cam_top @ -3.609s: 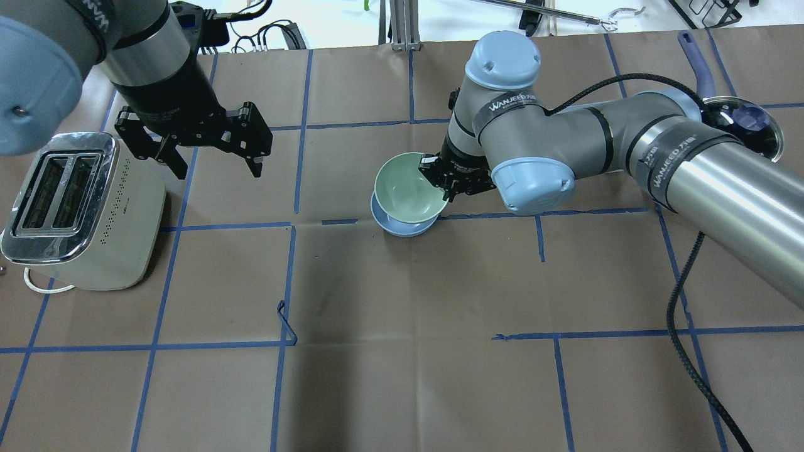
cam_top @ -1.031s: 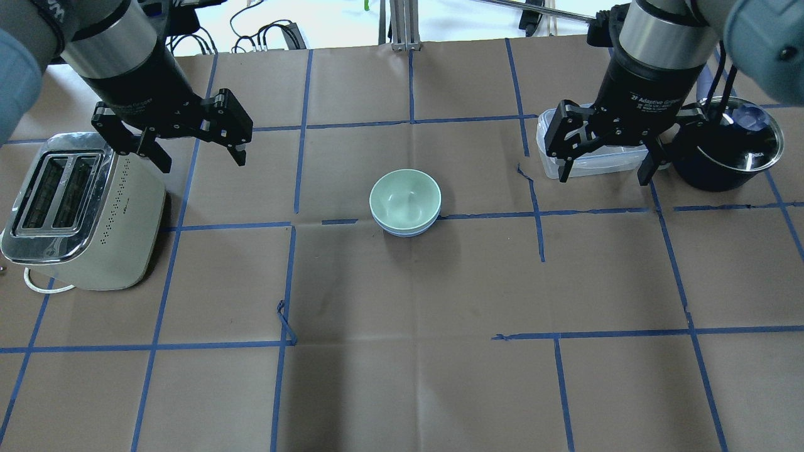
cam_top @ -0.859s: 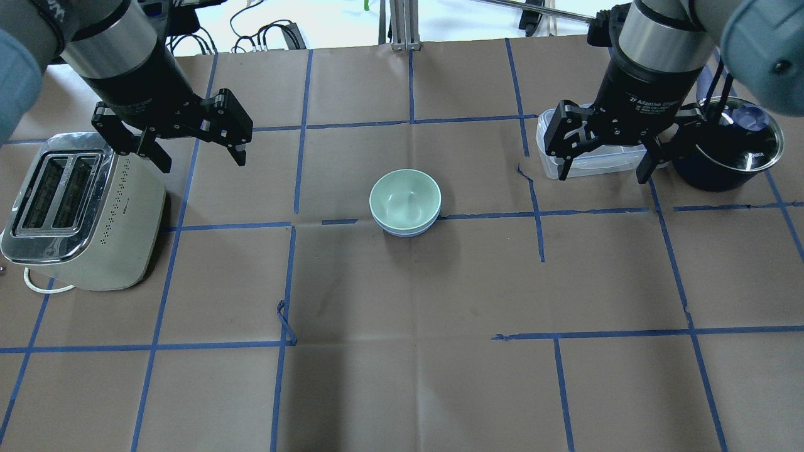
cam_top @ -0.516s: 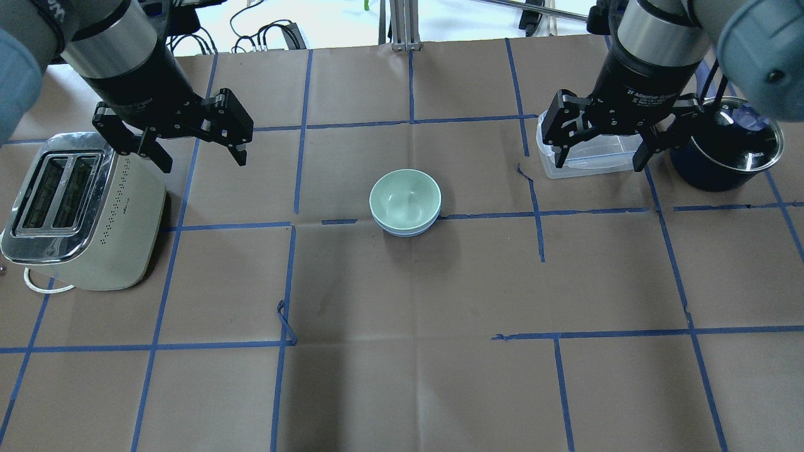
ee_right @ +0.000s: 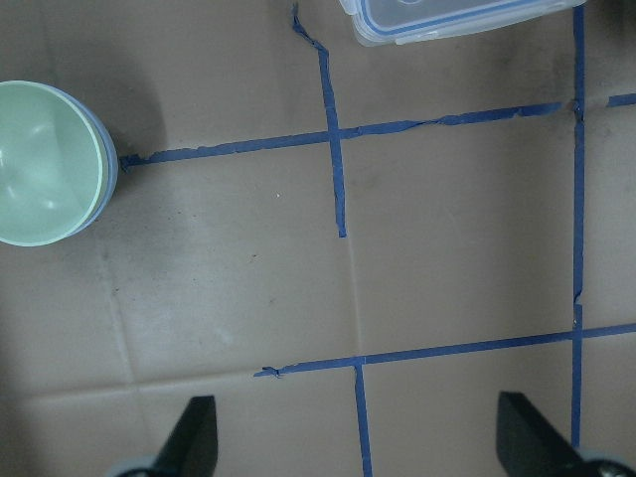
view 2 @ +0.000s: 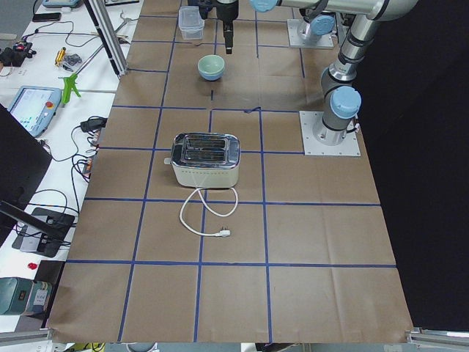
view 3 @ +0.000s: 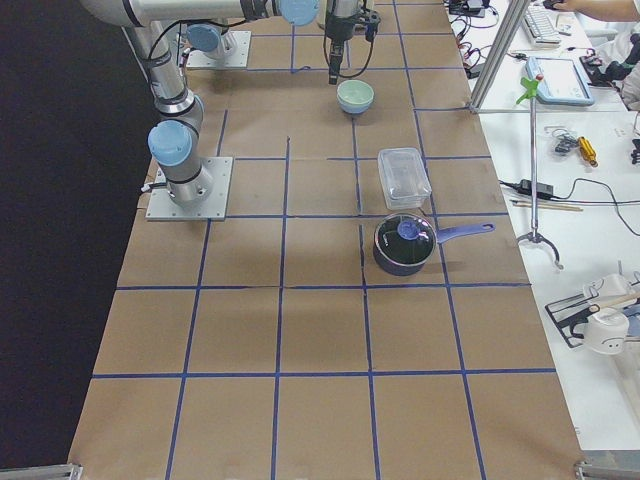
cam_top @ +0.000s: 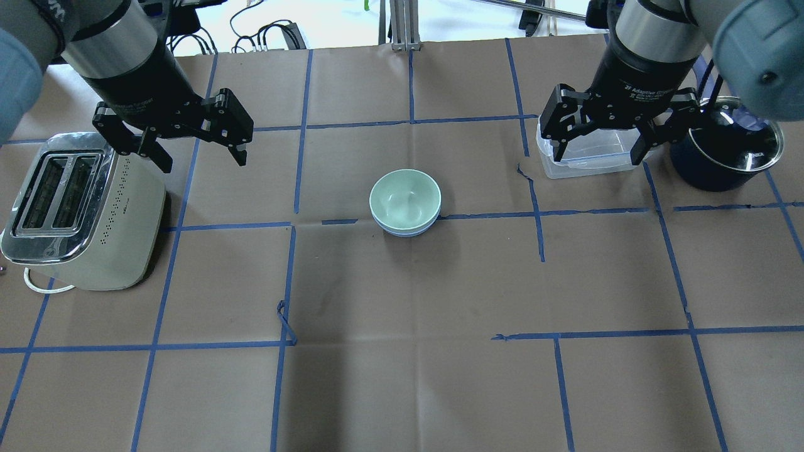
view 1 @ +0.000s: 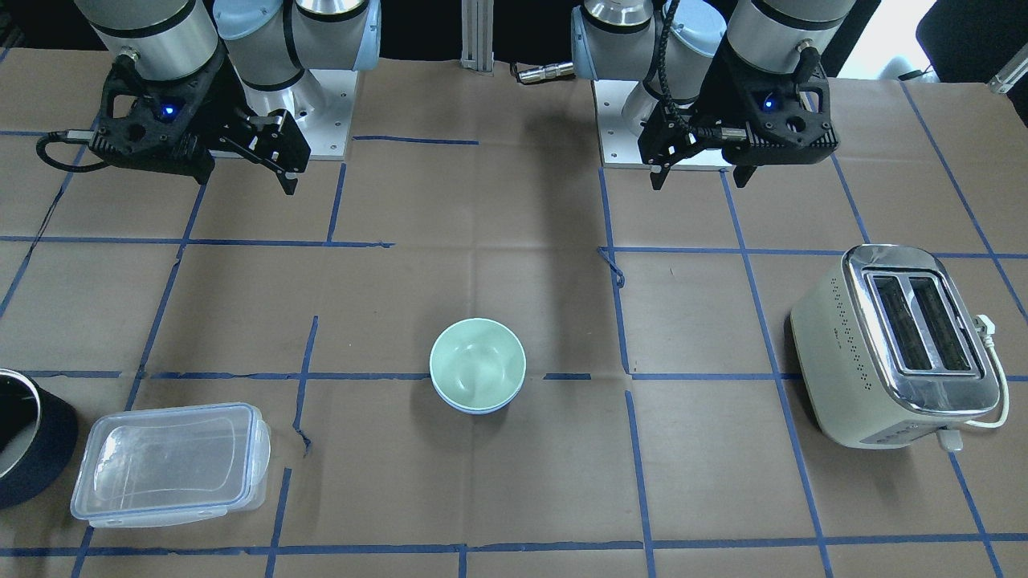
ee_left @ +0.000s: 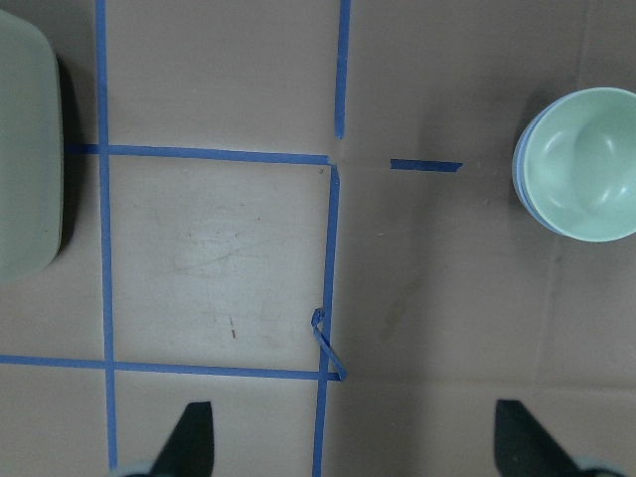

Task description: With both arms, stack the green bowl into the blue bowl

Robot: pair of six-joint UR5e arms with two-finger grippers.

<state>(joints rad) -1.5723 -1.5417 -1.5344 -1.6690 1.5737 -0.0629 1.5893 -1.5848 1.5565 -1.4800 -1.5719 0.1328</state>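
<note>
The pale green bowl (cam_top: 405, 199) sits nested inside the pale blue bowl (cam_top: 402, 233) at the table's middle; only a thin blue rim shows under it. The pair also shows in the front view, green (view 1: 477, 363) over blue (view 1: 474, 409), and at the edges of both wrist views (ee_left: 581, 164) (ee_right: 45, 164). My left gripper (cam_top: 203, 161) is open and empty, raised by the toaster, well left of the bowls. My right gripper (cam_top: 597, 157) is open and empty, raised over the clear container, well right of the bowls.
A cream toaster (cam_top: 75, 207) stands at the left edge. A clear lidded container (cam_top: 584, 166) and a dark pot (cam_top: 728, 157) stand at the back right. Blue tape lines cross the brown paper; a loose tape curl (cam_top: 286, 320) sticks up.
The right gripper, earlier shut on the green bowl's rim above the blue bowl, has let go and drawn back right over the container. The green bowl now rests level. The left gripper shifted slightly left.
</note>
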